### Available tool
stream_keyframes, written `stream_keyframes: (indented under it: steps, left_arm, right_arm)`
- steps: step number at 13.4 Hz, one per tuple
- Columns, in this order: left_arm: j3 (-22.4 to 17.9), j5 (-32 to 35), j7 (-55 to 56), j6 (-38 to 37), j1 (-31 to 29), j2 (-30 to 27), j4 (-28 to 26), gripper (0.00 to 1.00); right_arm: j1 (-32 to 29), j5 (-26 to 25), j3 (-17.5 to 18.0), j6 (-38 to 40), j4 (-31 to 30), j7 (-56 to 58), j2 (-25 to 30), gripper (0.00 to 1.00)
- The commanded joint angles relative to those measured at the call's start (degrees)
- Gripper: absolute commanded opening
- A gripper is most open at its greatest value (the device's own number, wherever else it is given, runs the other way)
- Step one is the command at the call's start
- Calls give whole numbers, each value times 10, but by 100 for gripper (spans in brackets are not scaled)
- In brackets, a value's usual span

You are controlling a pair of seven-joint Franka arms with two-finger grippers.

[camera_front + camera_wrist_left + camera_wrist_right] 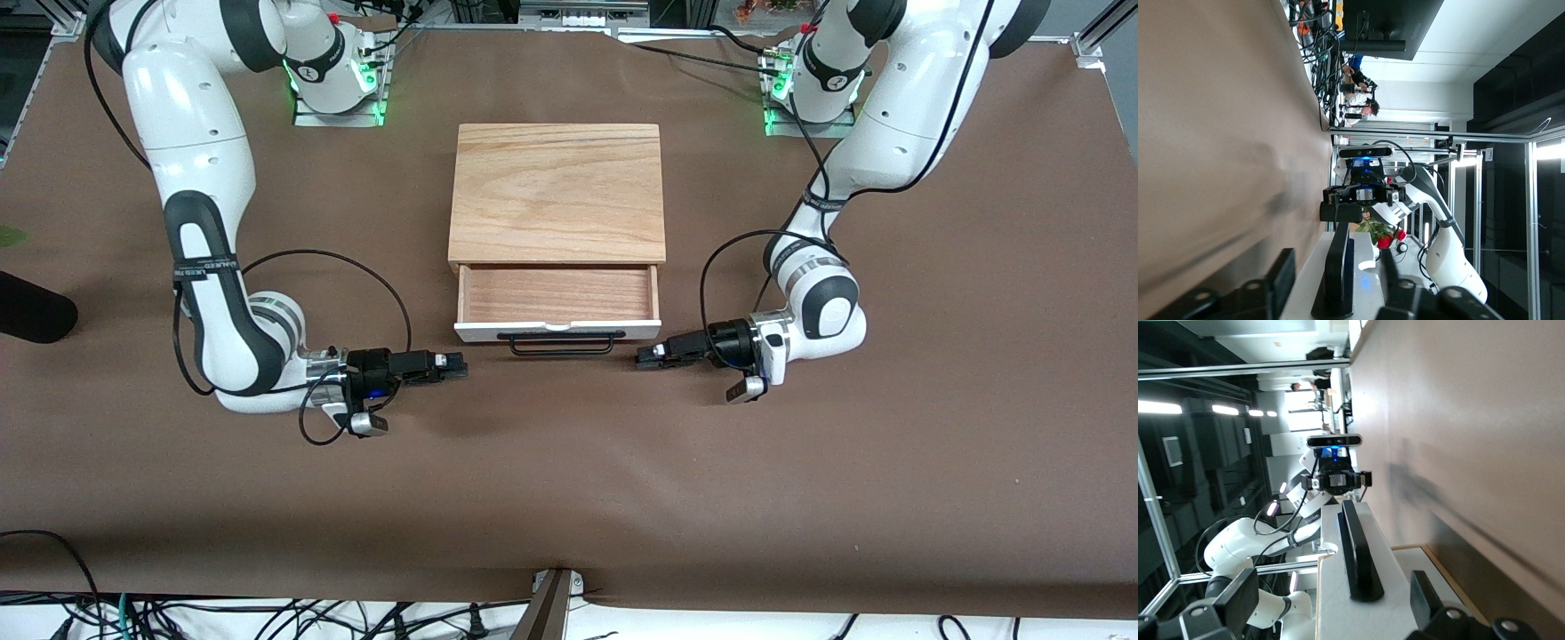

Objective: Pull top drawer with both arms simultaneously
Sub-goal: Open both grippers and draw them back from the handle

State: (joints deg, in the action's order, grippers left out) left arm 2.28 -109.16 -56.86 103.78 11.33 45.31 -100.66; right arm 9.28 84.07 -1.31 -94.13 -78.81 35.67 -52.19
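Note:
The top drawer [558, 295] stands partly pulled out of the wood-topped cabinet [557, 191], with its white front [480, 332] and black bar handle [562, 344] facing the front camera. My left gripper [645, 356] is open and well above the table, just off the drawer front's end toward the left arm. My right gripper [458, 366] is open and well above the table, off the other end. Neither touches the handle. In the left wrist view the handle [1338, 267] lies end-on between my fingers [1281, 273]. In the right wrist view the handle [1358, 553] lies the same way, between my fingers [1421, 590].
Brown cloth covers the table [569, 498]. A black rounded object [31, 307] pokes in at the table edge toward the right arm's end. The arm bases [338, 80] stand farther from the front camera than the cabinet. Cables hang off the table's near edge.

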Motion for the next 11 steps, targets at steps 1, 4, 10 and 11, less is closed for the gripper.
stream_keyframes:
  steps: [1, 4, 10, 11]
  left_arm:
    - [1, 11, 10, -6, 0, -19, -16, 100]
    - [-25, 12, 28, -7, 4, -55, -38, 100]
    - [-118, 190, 79, 6, 3, -152, -57, 100]
    - [-122, 213, 104, 12, 2, -175, -66, 100]
  right_arm:
    - [-1, -77, -16, 1, -6, -65, 49, 100]
    - [-1, -229, -20, 1, 15, -145, 101, 100]
    - [1, -571, -23, 20, 30, -241, 217, 100]
    - [2, -613, -27, 47, 30, -245, 239, 100]
